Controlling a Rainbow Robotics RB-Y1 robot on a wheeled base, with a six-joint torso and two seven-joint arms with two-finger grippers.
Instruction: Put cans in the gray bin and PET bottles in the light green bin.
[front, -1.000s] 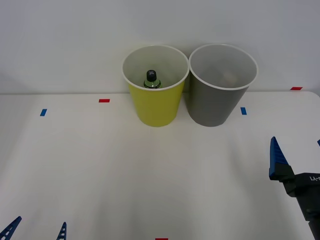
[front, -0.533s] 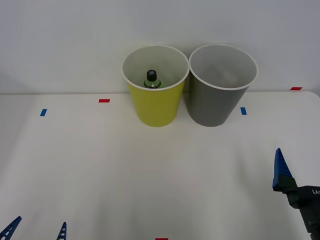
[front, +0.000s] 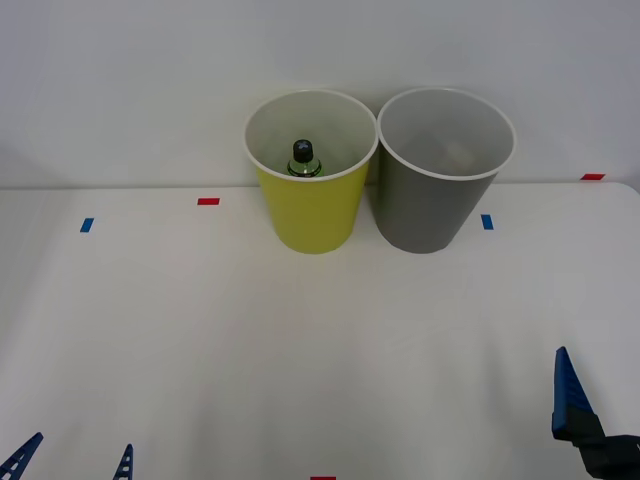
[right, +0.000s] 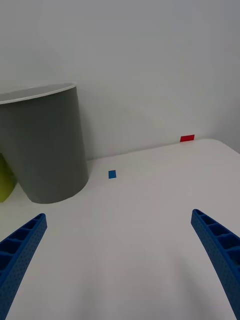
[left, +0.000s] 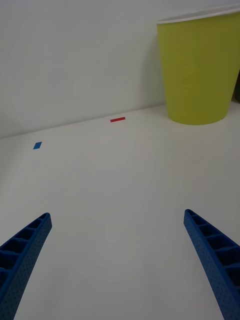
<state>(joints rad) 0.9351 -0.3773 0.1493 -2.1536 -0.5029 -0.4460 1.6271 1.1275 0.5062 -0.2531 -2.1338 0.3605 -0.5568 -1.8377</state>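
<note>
Since the small PET bottle (front: 302, 158) with its black screw cap and green shoulder is seen standing upright inside the round, tapered light green plastic bin (front: 312, 212) with the white rim, the sorting is judged to be done as far as the bottle is concerned. Something pale and indistinct is glimpsed inside the round, tapered dark gray plastic bin (front: 430, 205); whether it is a can cannot be told. Both bins are set side by side at the far edge of the white table (front: 300, 340), close against the wall, their rims nearly touching, presumably so that each is reachable from the front by either arm.

Low at the near left edge, the left gripper (left: 120, 265) is held with its blue ribbed fingers (left: 25, 255) spread wide and nothing between them, facing the light green bin across bare tabletop. At the near right corner, the right gripper (right: 120, 260) is likewise spread and empty, aimed past the gray bin's side; one blue finger (front: 568, 395) is seen in the front view. Only the left is judged to be parked; the right is moving.

Small red and blue tape marks (front: 208, 201) are laid flat along the far part of the table. Wide open room is left between the grippers and the bins, and the table's right edge lies close beside the right gripper.
</note>
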